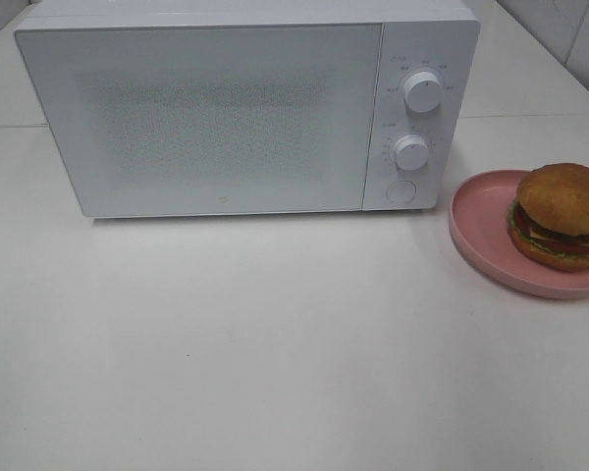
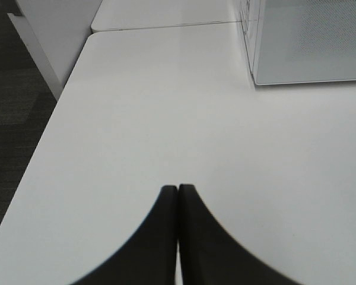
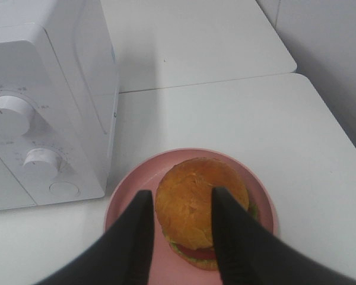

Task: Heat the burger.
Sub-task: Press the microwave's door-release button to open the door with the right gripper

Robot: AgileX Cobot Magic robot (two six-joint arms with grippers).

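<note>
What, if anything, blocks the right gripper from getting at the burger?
Probably nothing, so likely yes. The right gripper hangs over the burger with its jaws apart. The burger sits uncovered on the pink plate, beside the microwave, and nothing lies between gripper and bun.

A white table [image 1: 275, 392] fills the lower frame, butting a second white table [image 1: 540, 78] behind. A pale tiled wall [image 1: 574, 25] shows upper right; dark carpet [image 2: 12, 89] borders the table.
</note>
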